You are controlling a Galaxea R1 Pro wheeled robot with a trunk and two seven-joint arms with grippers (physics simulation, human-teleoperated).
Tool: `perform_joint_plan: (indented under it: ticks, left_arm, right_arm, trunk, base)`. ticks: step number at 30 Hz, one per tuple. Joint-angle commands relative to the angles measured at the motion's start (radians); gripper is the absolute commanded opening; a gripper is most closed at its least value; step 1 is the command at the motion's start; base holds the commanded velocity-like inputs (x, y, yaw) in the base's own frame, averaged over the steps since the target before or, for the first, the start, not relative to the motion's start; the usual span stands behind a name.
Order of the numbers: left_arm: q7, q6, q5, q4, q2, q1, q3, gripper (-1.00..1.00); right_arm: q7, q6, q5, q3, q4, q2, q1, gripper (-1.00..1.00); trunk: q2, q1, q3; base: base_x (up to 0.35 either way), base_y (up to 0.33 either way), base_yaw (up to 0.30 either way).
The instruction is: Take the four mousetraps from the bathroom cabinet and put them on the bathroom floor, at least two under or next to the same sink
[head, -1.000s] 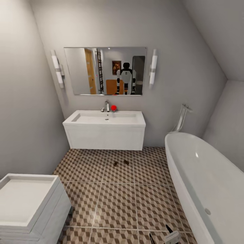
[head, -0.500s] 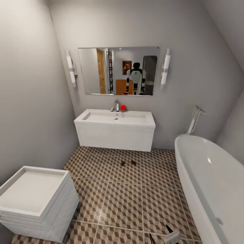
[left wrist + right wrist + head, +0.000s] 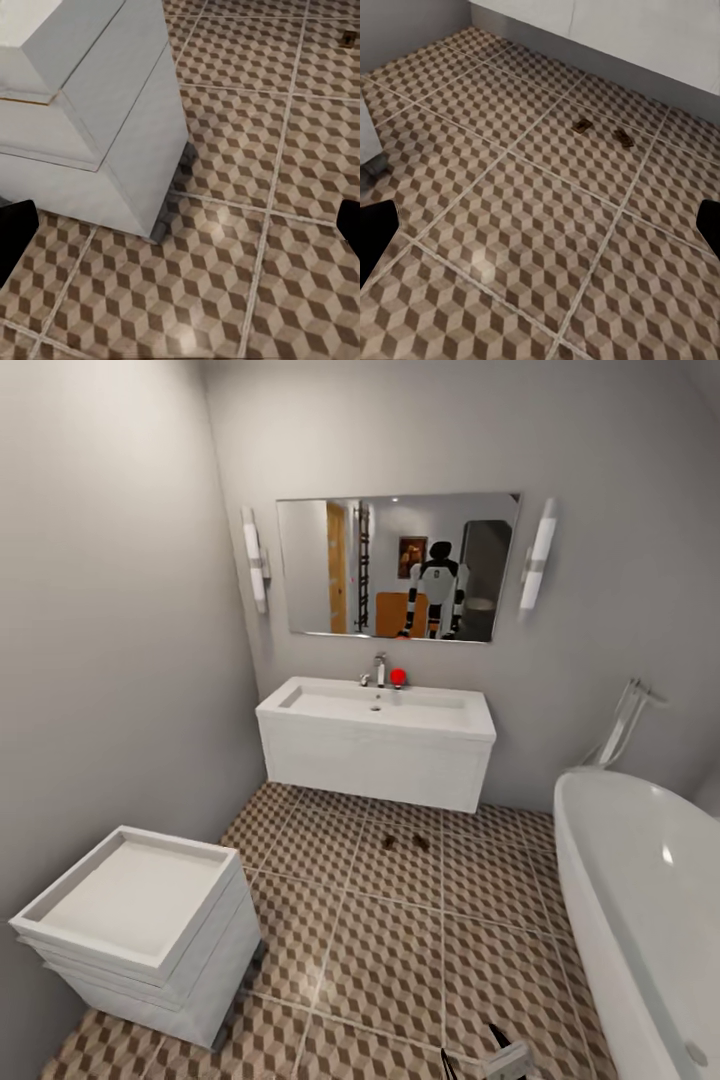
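Two tiny flat brown wooden mousetraps lie side by side on the bathroom floor of large square tiles printed with a brown, beige and white cube pattern. In the head view they sit just below the middle of the frame, the left mousetrap close beside the right mousetrap but apart from it, both on one tile just in front of the sink, a wide white rectangular basin on a white wall-hung vanity with a chrome faucet. A small red round object stands on the basin's back edge beside the faucet.

In the right wrist view the same two traps show in the upper middle of the frame. The tips of the right gripper are at the frame's two side edges, spread wide with nothing between them but bare tile. The left gripper stands the same way, wide apart and holding nothing, over the floor beside a white stepped box-like unit.

That unit fills the lower left of the head view. A white oval bathtub runs along the right edge, and a wide rectangular mirror hangs above the sink between two white tube lamps.
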Motion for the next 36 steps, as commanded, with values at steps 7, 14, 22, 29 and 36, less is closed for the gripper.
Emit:
perform_joint_plan:
  ticks: [7, 14, 22, 29, 36]
  left_arm:
    - [-0.001, -0.005, 0.009, 0.004, -0.001, -0.002, -0.009, 1.0]
    - [-0.001, -0.005, 0.009, 0.004, -0.001, -0.002, -0.009, 1.0]
    - [-0.001, -0.005, 0.009, 0.004, -0.001, -0.002, -0.009, 1.0]
    - [-0.001, -0.005, 0.009, 0.004, -0.001, -0.002, -0.009, 1.0]
    - [-0.001, -0.005, 0.009, 0.004, -0.001, -0.002, -0.009, 1.0]
  right_arm:
    - [-0.01, -0.002, 0.004, 0.008, 0.0, 0.0, -0.001, 1.0]
    - [-0.01, -0.002, 0.004, 0.008, 0.0, 0.0, -0.001, 1.0]
    - [-0.01, -0.002, 0.004, 0.008, 0.0, 0.0, -0.001, 1.0]
    - [-0.01, -0.002, 0.004, 0.008, 0.0, 0.0, -0.001, 1.0]
    - [-0.01, -0.002, 0.004, 0.008, 0.0, 0.0, -0.001, 1.0]
  trunk:
    - [-0.002, 0.001, -0.006]
    - [-0.002, 0.001, -0.01]
    - [-0.002, 0.001, -0.015]
    - [-0.002, 0.001, -0.019]
    - [-0.002, 0.001, -0.023]
  base:
    - [0.0, 0.0, 0.235]
    - [0.0, 0.0, 0.235]
    - [0.0, 0.0, 0.235]
    - [0.0, 0.0, 0.235]
    - [0.0, 0.0, 0.235]
